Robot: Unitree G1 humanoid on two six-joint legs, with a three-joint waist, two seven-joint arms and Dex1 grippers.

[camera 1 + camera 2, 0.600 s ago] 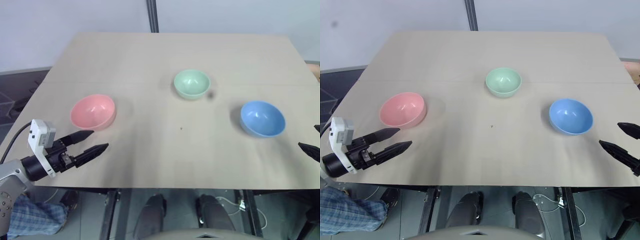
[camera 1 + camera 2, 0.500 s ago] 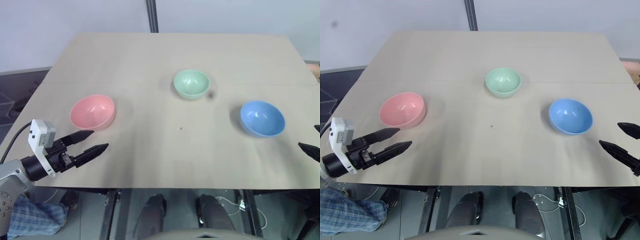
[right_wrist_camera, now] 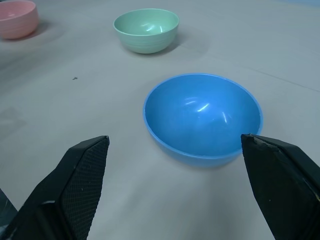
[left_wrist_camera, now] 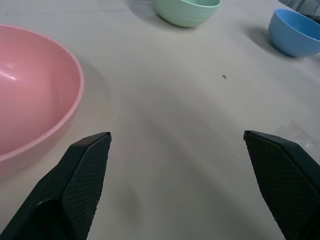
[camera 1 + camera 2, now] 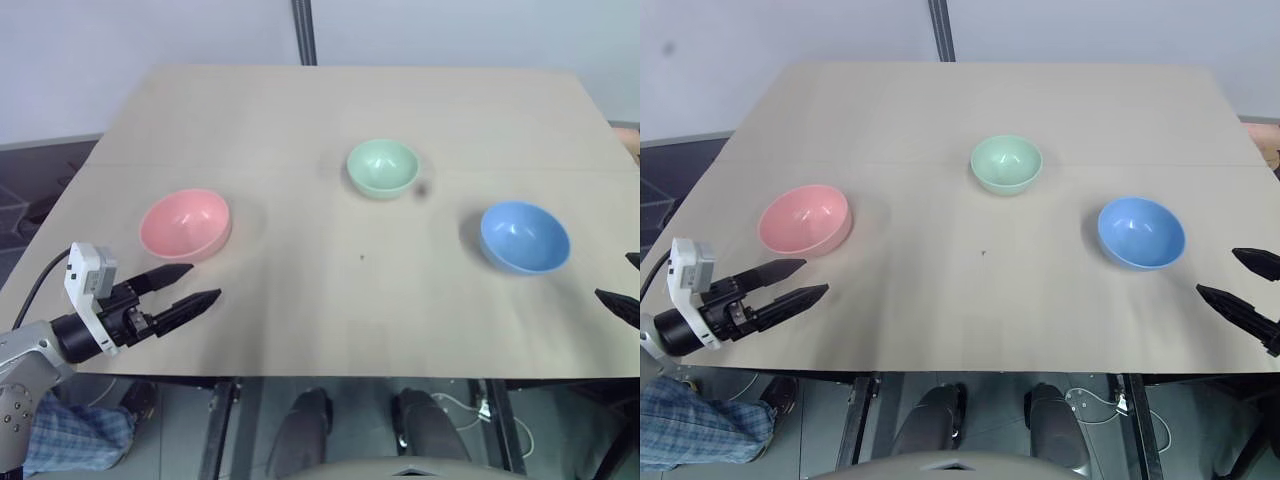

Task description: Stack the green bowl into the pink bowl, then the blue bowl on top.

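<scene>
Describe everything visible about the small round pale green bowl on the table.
The small round pale mint-green bowl looks like smooth, glossy plastic or glazed ware, plain, with a soft highlight inside. It is empty and stands upright, rim level, on the light beige tabletop, towards the far middle. It sits apart from the salmon-pink bowl and the sky-blue bowl. Nothing but the tabletop touches it.
</scene>
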